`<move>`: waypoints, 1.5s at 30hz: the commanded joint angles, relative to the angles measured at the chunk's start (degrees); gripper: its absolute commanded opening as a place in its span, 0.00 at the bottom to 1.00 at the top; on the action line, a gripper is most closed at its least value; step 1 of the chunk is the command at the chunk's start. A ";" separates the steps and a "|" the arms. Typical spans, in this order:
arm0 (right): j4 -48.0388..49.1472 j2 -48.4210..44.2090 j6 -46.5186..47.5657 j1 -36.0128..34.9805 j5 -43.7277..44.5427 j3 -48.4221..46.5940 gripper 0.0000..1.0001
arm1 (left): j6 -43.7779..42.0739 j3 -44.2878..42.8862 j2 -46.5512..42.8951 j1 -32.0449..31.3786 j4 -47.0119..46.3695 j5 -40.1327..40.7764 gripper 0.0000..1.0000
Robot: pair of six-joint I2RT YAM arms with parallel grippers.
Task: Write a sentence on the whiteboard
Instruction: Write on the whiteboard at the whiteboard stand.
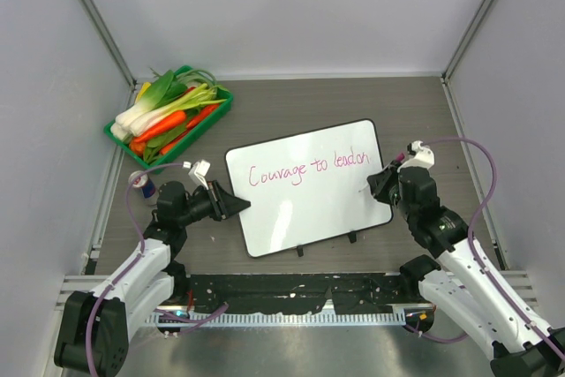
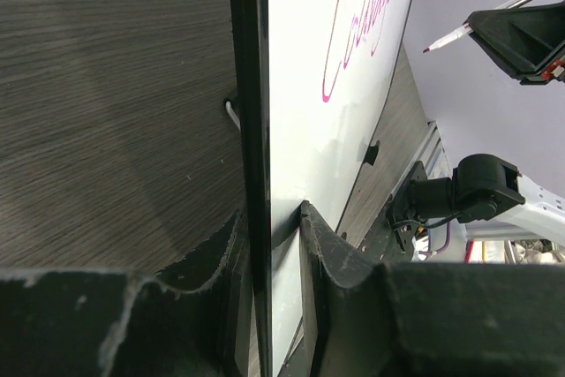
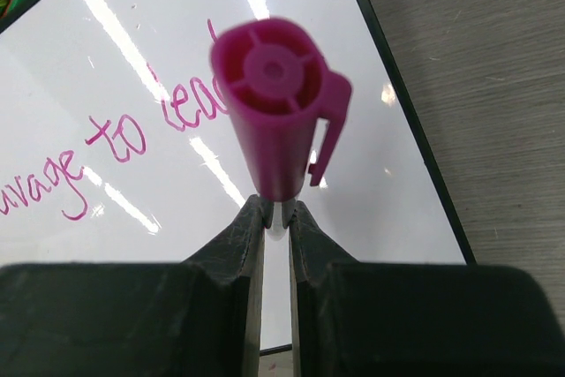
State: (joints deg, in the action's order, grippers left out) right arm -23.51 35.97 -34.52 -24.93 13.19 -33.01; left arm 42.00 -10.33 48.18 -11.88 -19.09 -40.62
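Pinching the whiteboard [image 1: 309, 209] by its left edge on the bench [image 1: 291, 108] with my left fingers [image 2: 322, 245], pink sentence [image 1: 305, 169] across it; my right fingers [image 3: 238, 236] clamp a magenta marker [image 3: 274, 116] over its right end

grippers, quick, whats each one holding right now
left gripper: closed on the whiteboard edge
right gripper: closed, holding the pink marker

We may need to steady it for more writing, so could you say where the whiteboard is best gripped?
Take the whiteboard by its thin black-framed left edge, coming in from the left: it is broad and flat, so only an edge fits the jaws, clear of the sentence. The left tool is clamped there.
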 commanded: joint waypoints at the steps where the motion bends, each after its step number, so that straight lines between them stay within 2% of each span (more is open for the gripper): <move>1: -2.77 -0.98 -1.51 0.23 -1.68 -2.67 0.02 | -2.36 0.13 -0.20 0.10 -1.03 1.60 0.00; 11: -6.37 -1.42 -3.00 0.23 -3.96 -3.11 0.01 | -2.36 0.13 -0.28 0.10 -0.95 1.69 0.00; 20: -5.24 0.24 -0.19 0.23 4.03 -9.69 0.01 | -2.36 0.13 -0.81 0.10 -0.68 1.77 0.00; 26: -3.04 5.51 2.35 0.58 6.06 -15.14 0.01 | -2.45 0.22 -1.42 0.01 -0.33 1.86 0.00; 35: -3.04 8.42 3.42 4.27 2.11 -19.81 0.01 | -3.06 -0.13 -3.71 0.10 3.09 4.84 0.00; 42: -2.95 6.75 2.18 5.50 0.08 -16.47 0.01 | -4.03 -1.10 -3.36 0.01 4.24 6.25 0.03; 45: -3.91 6.75 2.53 7.87 -2.10 -16.38 0.01 | -4.20 -1.36 -3.09 0.01 4.76 6.78 0.16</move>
State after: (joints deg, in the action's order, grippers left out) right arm -28.47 43.77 -31.83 -19.77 13.72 -49.43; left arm 41.50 -10.33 45.04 -12.05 -15.49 -39.03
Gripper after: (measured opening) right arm 0.166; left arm 0.260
